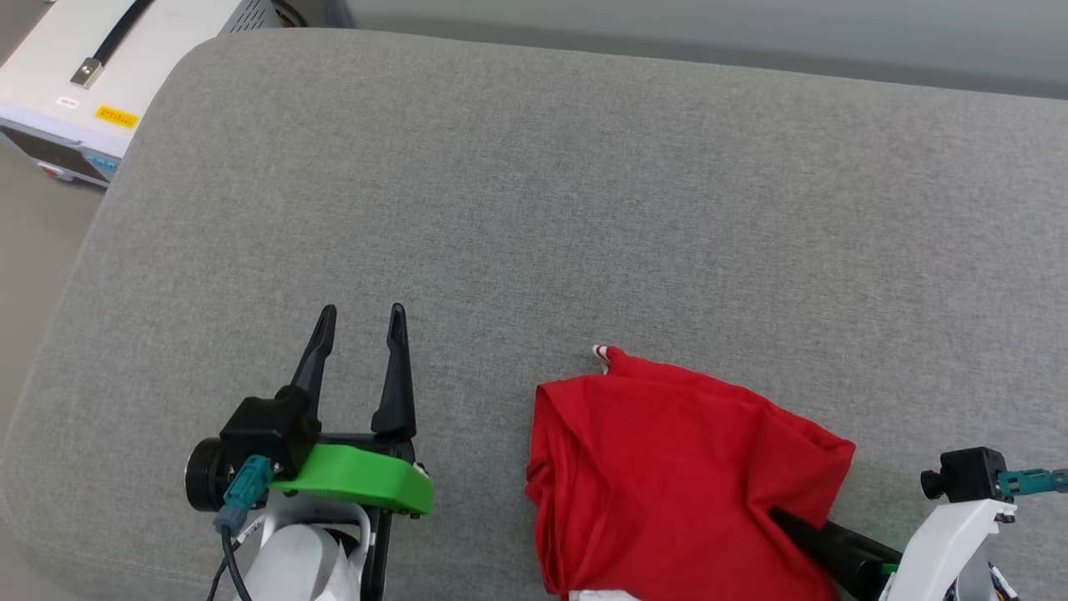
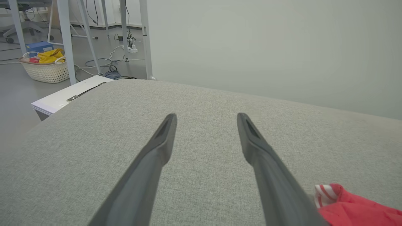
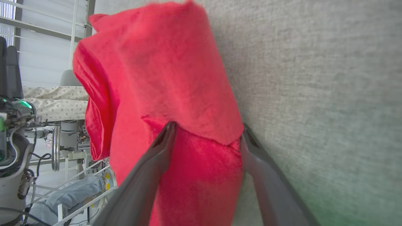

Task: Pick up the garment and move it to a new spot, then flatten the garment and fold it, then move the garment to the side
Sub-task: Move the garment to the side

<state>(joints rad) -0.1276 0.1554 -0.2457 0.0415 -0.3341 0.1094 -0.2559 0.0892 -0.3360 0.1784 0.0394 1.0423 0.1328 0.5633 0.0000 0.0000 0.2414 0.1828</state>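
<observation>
The red garment [image 1: 667,467] is lying bunched at the grey cushion's [image 1: 534,167] near right. The left gripper [image 1: 361,310] is gaping empty to its left. The right wrist view is revealing the right gripper [image 3: 207,128], fingers parted around a fold, their tips buried under cloth in the head view.

Lab: floor cables [image 2: 111,67], metal rig legs [image 2: 66,40], instrument case [image 1: 50,88].

The garment [image 1: 667,467] runs off the head view's bottom edge (the left wrist view's corner crops it too). A fold covers the right end effector [image 3: 207,133] at its fingertips, and that wrist view's fabric is blurred.
</observation>
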